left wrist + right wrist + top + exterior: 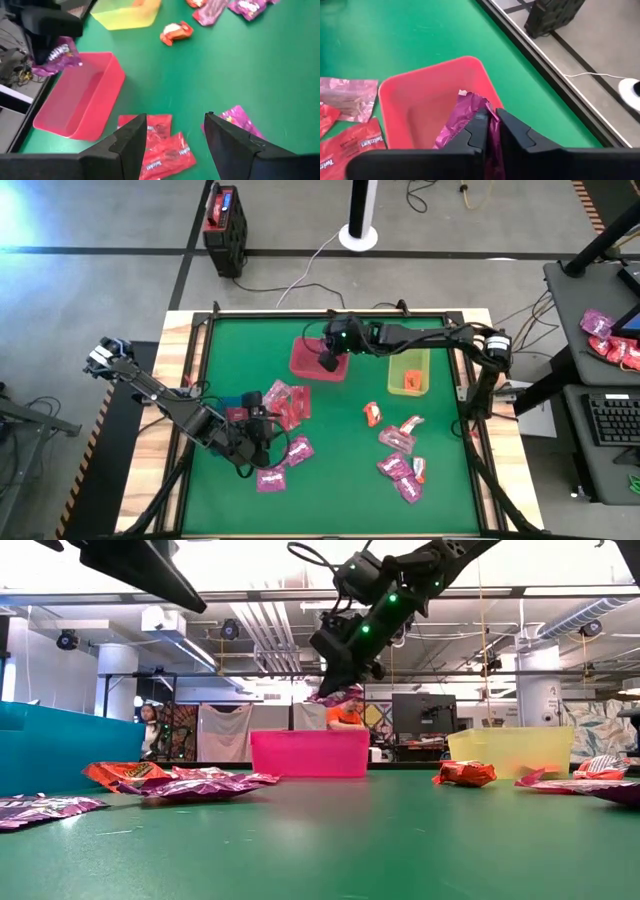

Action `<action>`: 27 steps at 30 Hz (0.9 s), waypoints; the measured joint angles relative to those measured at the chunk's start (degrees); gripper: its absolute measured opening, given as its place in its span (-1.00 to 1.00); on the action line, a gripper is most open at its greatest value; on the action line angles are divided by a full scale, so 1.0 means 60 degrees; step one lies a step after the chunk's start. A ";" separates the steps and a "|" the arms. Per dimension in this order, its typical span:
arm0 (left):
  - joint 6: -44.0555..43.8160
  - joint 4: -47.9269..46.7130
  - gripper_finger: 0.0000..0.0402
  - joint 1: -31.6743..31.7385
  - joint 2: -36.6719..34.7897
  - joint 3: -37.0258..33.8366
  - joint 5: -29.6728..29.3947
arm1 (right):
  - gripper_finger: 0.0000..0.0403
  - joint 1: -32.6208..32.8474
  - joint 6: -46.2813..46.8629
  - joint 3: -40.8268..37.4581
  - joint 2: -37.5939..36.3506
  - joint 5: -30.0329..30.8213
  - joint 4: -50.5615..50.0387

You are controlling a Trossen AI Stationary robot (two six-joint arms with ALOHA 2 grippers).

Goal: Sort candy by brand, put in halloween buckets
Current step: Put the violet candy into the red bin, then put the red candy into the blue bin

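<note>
Right wrist view: hand (490, 131) w/ magenta packet (465, 120) over pink bin (420, 95)

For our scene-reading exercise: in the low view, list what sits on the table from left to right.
Blue bin → orange packet → pink bin, with the right end effector above it holding a magenta packet → orange-red packet → lime bin → pink packets.

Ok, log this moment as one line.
right gripper: shut on magenta wrapped candy packet, above pink-red plastic bin | left gripper: open, above red packets
</note>
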 joint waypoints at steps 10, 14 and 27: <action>-0.0092 0.0219 -0.09 0.0061 0.0012 0.0002 -0.0244 | -0.25 -0.0076 -0.0318 -0.0017 -0.0004 -0.0043 -0.0045; -0.0223 0.0272 -0.09 0.0073 0.0012 0.0002 -0.0242 | -0.06 -0.0057 -0.0313 0.0029 -0.0088 -0.0371 -0.0244; -0.0570 0.0916 -0.09 0.0098 0.0868 0.0011 -0.0248 | 0.07 0.1617 0.0848 -0.0325 -0.2037 -0.1960 -0.3456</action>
